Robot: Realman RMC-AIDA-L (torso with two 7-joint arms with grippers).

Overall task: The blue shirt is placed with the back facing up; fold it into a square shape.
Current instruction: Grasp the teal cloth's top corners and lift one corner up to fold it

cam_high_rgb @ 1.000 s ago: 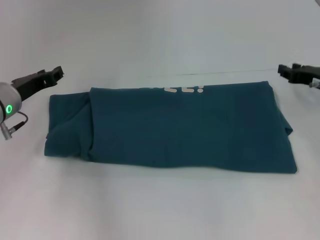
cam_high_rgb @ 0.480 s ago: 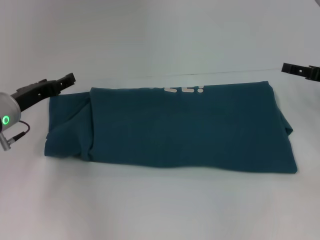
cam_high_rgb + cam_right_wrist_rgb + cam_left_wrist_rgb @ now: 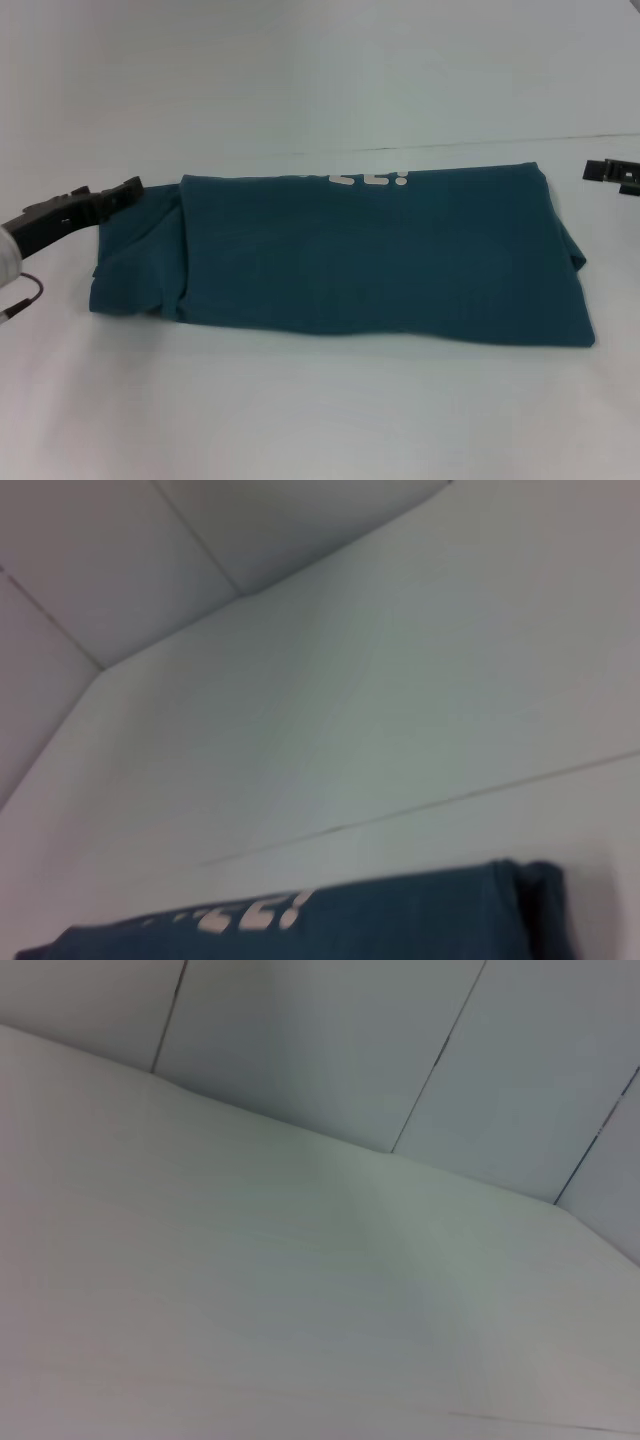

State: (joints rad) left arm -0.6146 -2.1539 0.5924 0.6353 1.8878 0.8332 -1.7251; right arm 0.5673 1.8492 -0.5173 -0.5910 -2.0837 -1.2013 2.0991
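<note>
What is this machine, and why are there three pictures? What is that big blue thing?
It is a robot with two arms. One picture comes from a camera on its head, the other two from cameras on its wrists. The big thing is a dark teal-blue T-shirt of soft knit fabric, partly folded into a long strip on the white table, with white letters peeking out at its far edge. The left tool reaches the shirt's left end; the right tool sits off to the right, away from the shirt. Neither holds anything.

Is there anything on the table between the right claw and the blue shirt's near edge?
No. In the head view only bare white table separates the right claw from the blue shirt.
</note>
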